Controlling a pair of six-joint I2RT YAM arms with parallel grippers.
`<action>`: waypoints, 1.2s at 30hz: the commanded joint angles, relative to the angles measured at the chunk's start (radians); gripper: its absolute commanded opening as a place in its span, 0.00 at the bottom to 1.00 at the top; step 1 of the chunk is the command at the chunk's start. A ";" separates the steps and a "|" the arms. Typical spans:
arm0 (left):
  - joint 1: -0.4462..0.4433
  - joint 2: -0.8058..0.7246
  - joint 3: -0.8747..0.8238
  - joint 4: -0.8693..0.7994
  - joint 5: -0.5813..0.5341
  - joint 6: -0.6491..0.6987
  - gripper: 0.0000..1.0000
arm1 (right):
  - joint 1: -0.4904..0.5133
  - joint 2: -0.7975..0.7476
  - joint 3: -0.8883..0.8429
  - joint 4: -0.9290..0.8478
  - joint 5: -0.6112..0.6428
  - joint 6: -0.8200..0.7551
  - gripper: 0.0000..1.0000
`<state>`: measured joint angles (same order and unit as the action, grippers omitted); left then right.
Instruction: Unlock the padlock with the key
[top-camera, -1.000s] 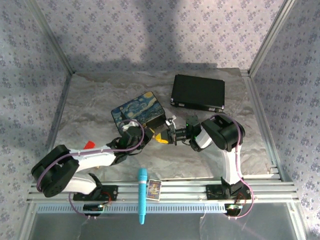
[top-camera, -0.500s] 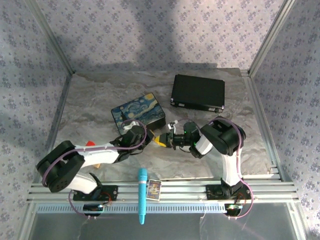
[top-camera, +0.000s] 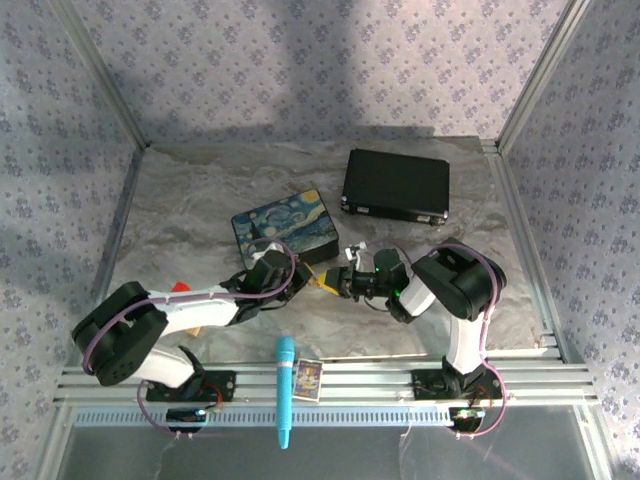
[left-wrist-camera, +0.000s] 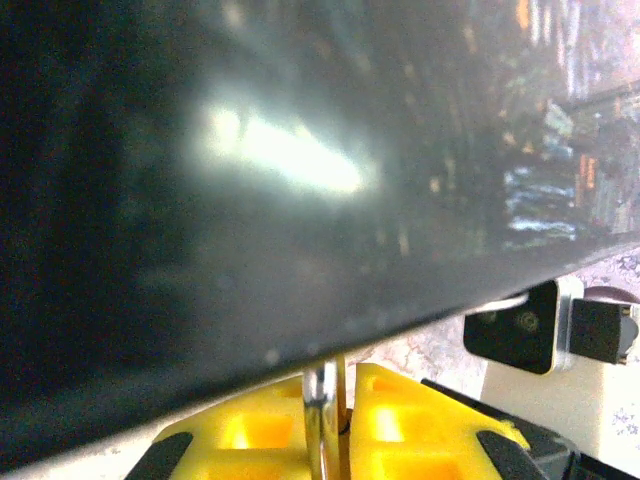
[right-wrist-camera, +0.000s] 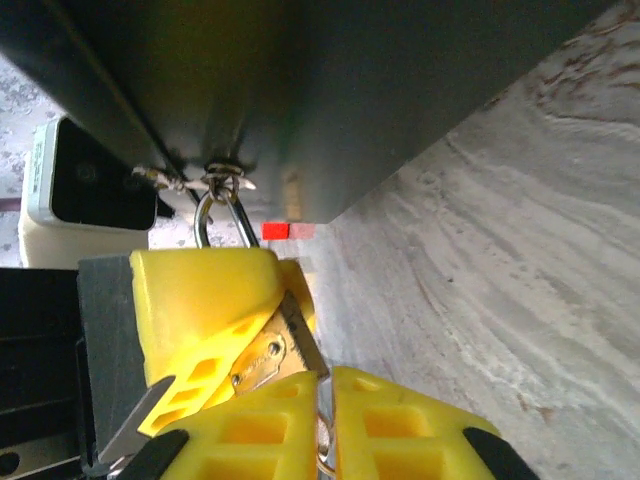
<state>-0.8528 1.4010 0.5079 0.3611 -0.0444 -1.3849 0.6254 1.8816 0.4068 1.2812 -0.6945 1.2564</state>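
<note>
Padlock (right-wrist-camera: 262, 362) hung by its silver shackle (right-wrist-camera: 216, 214) from a small ring fitting on the dark side wall of the Starry-Night box (top-camera: 285, 228), brass body tilted just below that wall's lower edge. Clamped on it from the box's left, the left hand (left-wrist-camera: 335, 388), yellow fingers (left-wrist-camera: 250, 430) pressed close on either side of the shackle right under the box. Meeting it from the box's right, the right hand (right-wrist-camera: 325, 390), fingers almost together on a thin silvery sliver, the key (right-wrist-camera: 322, 448), just beside the foot of the brass body; whether seated in the keyhole, cannot tell. From above, both hands nose to nose just in front of the box's near right corner, low over the worktop (top-camera: 190, 200). Behind and to the right of the box, a black case (top-camera: 396, 184) lying flat, well apart from the padlock.
</note>
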 joint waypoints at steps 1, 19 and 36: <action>-0.004 -0.014 0.034 0.048 0.069 0.001 0.00 | 0.011 0.033 -0.007 0.032 0.039 -0.008 0.09; 0.005 -0.022 0.024 -0.058 0.049 0.004 0.00 | 0.055 -0.390 0.045 -0.926 0.348 -0.531 0.31; 0.005 -0.045 0.028 -0.066 0.107 0.006 0.00 | 0.289 -0.468 0.247 -1.215 0.587 -1.005 0.44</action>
<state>-0.8505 1.3922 0.5079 0.2676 0.0040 -1.3621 0.8982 1.3899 0.6201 0.0998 -0.1669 0.3290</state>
